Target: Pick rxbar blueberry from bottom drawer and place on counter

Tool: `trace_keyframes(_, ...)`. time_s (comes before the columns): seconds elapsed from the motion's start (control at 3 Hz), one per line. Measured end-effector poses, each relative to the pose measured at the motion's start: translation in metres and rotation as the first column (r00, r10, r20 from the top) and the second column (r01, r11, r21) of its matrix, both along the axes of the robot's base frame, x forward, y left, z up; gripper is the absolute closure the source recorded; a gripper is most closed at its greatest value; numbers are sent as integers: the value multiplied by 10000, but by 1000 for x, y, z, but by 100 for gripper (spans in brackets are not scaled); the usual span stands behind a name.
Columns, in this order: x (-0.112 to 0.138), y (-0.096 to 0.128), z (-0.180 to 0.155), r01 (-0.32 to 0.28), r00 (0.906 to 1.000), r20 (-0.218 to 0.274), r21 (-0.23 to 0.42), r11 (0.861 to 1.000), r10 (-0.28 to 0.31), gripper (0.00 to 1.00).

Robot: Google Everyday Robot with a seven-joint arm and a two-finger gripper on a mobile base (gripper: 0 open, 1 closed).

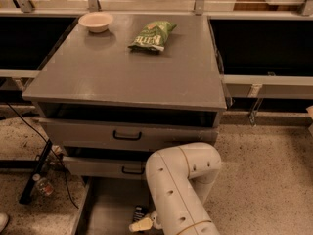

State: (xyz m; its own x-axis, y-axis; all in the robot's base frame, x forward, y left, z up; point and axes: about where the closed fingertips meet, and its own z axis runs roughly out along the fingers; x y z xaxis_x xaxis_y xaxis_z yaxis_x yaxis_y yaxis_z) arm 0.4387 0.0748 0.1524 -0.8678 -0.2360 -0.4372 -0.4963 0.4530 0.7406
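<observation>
One gripper [142,223] is hanging low in the bottom drawer [105,207], the rxbar blueberry [139,212] lying just beyond its fingers [140,224], lengthwise away from them; their spread I cannot tell

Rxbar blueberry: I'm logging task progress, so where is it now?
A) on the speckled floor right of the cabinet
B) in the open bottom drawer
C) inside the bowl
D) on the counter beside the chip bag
B: the dark rxbar blueberry lies on the floor of the pulled-out bottom drawer, just by the gripper low in the view; the counter shows a bowl and a green chip bag.
</observation>
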Motion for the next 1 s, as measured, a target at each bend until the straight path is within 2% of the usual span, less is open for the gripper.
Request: trace_keyframes(1.0, 0, 0, 0, -1, 10000, 1, 1, 10000, 1, 90)
